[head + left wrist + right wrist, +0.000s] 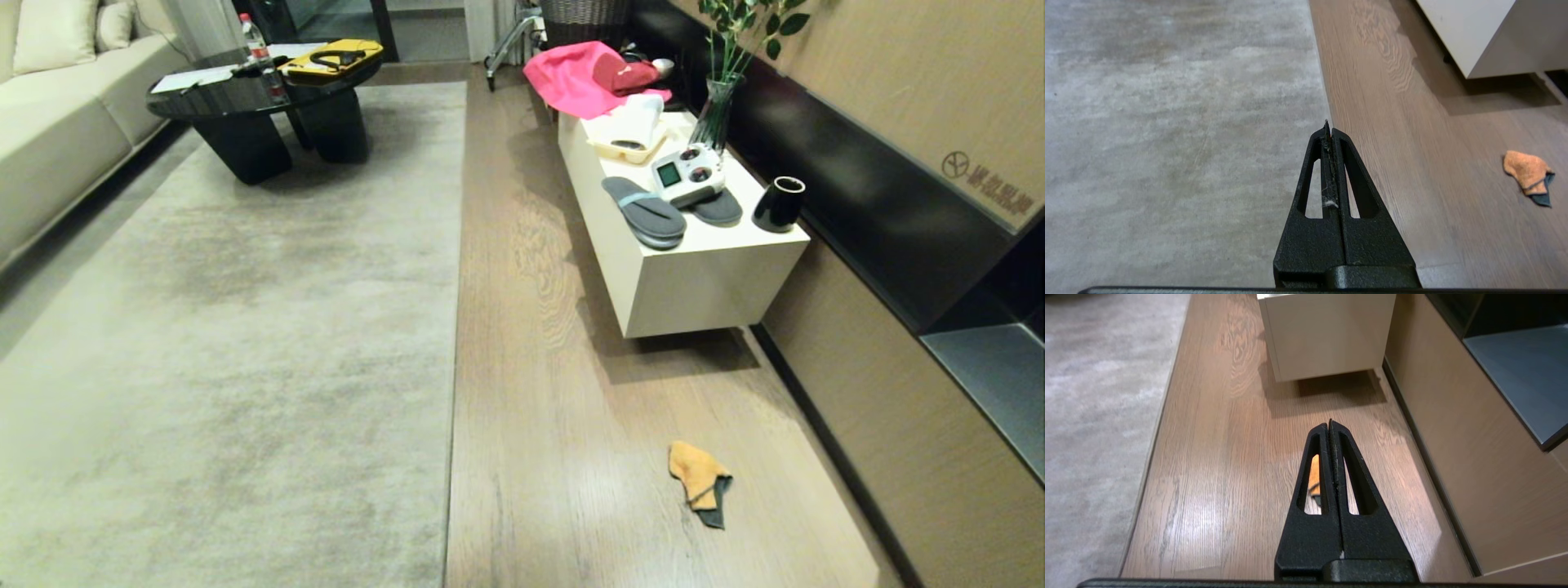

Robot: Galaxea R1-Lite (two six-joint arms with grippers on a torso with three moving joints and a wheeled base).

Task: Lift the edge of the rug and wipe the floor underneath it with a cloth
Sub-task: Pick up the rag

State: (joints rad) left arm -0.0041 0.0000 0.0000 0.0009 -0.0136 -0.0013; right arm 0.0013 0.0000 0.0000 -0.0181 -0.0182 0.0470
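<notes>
Rug edge (455, 327): flat on floor (555, 425).
Cloth (696, 482): crumpled on floor, well apart from rug.
Left gripper (1329, 127): fingers pressed together, empty.
Right gripper (1329, 424): fingers together, empty.

One rug (229, 327) lies flat, its single long rug edge (455, 327) running from 12 to 6 o'clock. One cloth (698, 482) sits on the floor (555, 408) at about 5 o'clock. One white counter (702, 278) at 1 o'clock carries two grey slippers (645, 211), one remote controller (687, 175), one black cup (780, 204), one vase (718, 110) and one pink fabric (571, 77). One dark coffee table (245, 106) at 11 o'clock holds one bottle (257, 45). One sofa (57, 106) stands at 10 o'clock.
</notes>
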